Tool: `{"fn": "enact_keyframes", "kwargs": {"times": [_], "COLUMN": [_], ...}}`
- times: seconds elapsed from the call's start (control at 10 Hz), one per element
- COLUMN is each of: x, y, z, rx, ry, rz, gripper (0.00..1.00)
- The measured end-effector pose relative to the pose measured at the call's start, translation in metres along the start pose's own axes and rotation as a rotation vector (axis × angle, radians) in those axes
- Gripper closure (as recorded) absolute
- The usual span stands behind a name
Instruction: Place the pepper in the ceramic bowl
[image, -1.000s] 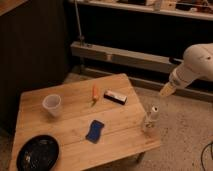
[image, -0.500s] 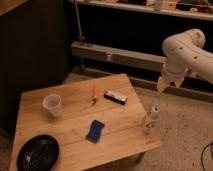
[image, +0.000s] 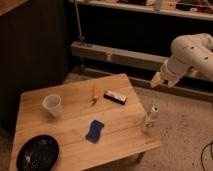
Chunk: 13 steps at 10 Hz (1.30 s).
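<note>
**Arm turns and folds back, pepper untouched**

Versus a second ago, we see the arm (image: 192, 52) turned and tucked in at the right. The gripper (image: 161, 80) sits about as high as it did and hangs off the desk's far right corner, over the floor and well apart from every task item. It is part open, and nothing shows in it.

Nothing on the desk (image: 125, 127) moves across the three views:
- The pepper (image: 94, 92) lies flat near the middle of the far half, next to the dark packet (image: 115, 97), with a small gap.
- The ceramic bowl (image: 37, 154) sits at the near left corner, with nothing in it.
- The white cup (image: 52, 105) stands upright on the left, between the pepper and the bowl.
- The blue sponge (image: 94, 131) lies flat on the near half, in front of the pepper.
- A small bottle (image: 151, 117) stands at the right edge, below the gripper.

Our read is that no grasp has begun. The arm looks to be re-posing for a reach, so task progress is nil. The next move has to go left and down to the pepper, and we think the packet beside it is the main clutter risk.

On writing, the packet shows a pale strip on top and the bottle a pale cap or label. We can read no brand or text on either, nor anywhere else.
</note>
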Motion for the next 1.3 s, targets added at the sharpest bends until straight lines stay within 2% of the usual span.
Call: {"fn": "enact_keyframes", "kwargs": {"times": [0.3, 0.6, 0.7, 0.9, 1.2, 1.3], "x": [0.036, 0.079, 0.088, 0.108, 0.120, 0.125], "y": [-0.048, -0.103, -0.113, -0.140, -0.152, -0.169], "z": [0.020, 0.053, 0.063, 0.094, 0.138, 0.153], "rx": [0.030, 0.071, 0.077, 0.089, 0.093, 0.102], "ry": [0.019, 0.027, 0.024, 0.004, -0.041, -0.063], "rz": [-0.088, -0.201, -0.225, -0.294, -0.348, -0.373], "gripper": [0.40, 0.40, 0.40, 0.40, 0.40, 0.40]}}
